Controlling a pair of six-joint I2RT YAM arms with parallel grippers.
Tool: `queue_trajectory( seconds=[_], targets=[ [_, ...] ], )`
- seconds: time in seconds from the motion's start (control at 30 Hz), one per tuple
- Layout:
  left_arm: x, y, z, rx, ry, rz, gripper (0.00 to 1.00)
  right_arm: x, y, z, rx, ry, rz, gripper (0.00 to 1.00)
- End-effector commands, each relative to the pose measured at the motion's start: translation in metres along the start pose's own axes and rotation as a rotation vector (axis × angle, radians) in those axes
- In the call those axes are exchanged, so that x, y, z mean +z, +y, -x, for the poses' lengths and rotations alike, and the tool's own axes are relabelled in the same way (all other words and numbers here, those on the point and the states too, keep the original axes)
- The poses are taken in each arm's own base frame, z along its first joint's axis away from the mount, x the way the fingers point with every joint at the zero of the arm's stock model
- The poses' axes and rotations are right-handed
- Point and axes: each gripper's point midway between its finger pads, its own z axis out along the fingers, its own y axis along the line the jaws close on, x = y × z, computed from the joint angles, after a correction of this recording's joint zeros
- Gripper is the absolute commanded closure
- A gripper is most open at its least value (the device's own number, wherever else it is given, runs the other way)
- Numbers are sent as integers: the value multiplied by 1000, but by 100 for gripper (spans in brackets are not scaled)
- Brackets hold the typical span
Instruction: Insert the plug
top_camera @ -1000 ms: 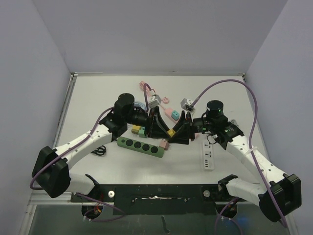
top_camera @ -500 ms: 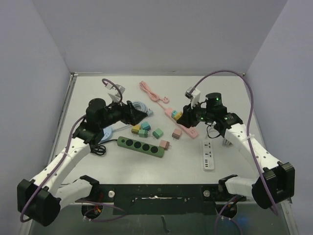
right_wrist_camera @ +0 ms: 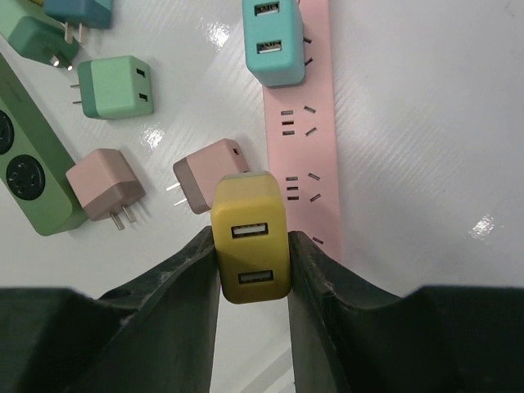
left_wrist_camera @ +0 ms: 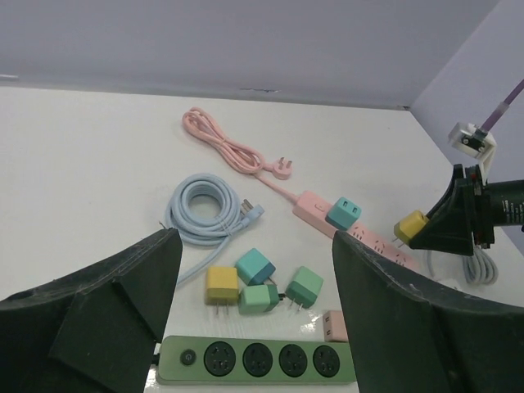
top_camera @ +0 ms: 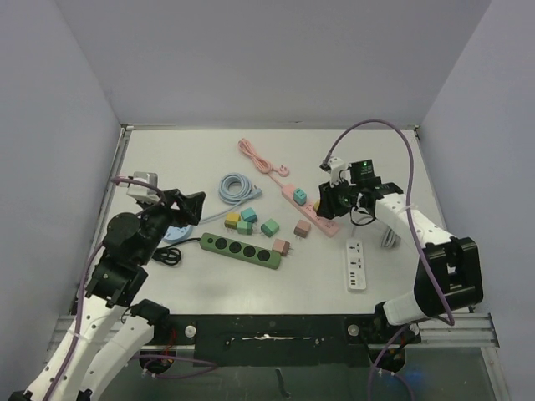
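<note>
My right gripper (right_wrist_camera: 252, 241) is shut on a yellow plug (right_wrist_camera: 250, 237) whose two USB ports face the camera. It hangs just above the left edge of the pink power strip (right_wrist_camera: 307, 155), prongs hidden beneath it. A teal plug (right_wrist_camera: 273, 41) sits in a socket farther along that strip. In the top view the right gripper (top_camera: 328, 200) is at the strip's (top_camera: 311, 209) right end. My left gripper (top_camera: 188, 205) is drawn back at the left, open and holding nothing (left_wrist_camera: 255, 241). From there the yellow plug (left_wrist_camera: 409, 225) shows at the right gripper's tip.
A green power strip (top_camera: 242, 250) lies in the middle, with a white power strip (top_camera: 357, 265) to its right. Loose plugs lie behind the green strip and by its right end: yellow (top_camera: 232, 219), green (top_camera: 269, 227), pink (top_camera: 302, 228) and others. A blue cable coil (top_camera: 236, 186) and a pink cable (top_camera: 259, 156) lie behind.
Both grippers met at the table's middle a second ago. The left one has opened and pulled back to the left. The right one has carried the yellow plug over the pink strip.
</note>
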Motion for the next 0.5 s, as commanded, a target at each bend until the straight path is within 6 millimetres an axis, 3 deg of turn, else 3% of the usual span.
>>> queue_trajectory(
  seconds=[0.0, 0.2, 0.33, 0.37, 0.47],
  targets=[
    [-12, 9, 24, 17, -135, 38, 26, 13, -8, 16, -39, -8, 28, 100],
    [-24, -2, 36, -64, -199, -15, 26, 20, -17, 28, -65, -19, 2, 100],
    [-26, 1, 37, -54, -213, -6, 26, 25, -19, 28, -77, -26, 5, 100],
    [-23, 5, 26, -50, -190, 7, 26, 26, -20, 28, -77, -24, 0, 100],
    [-22, 7, 21, -54, -171, 15, 26, 30, -22, 28, -80, -24, 2, 100]
  ],
)
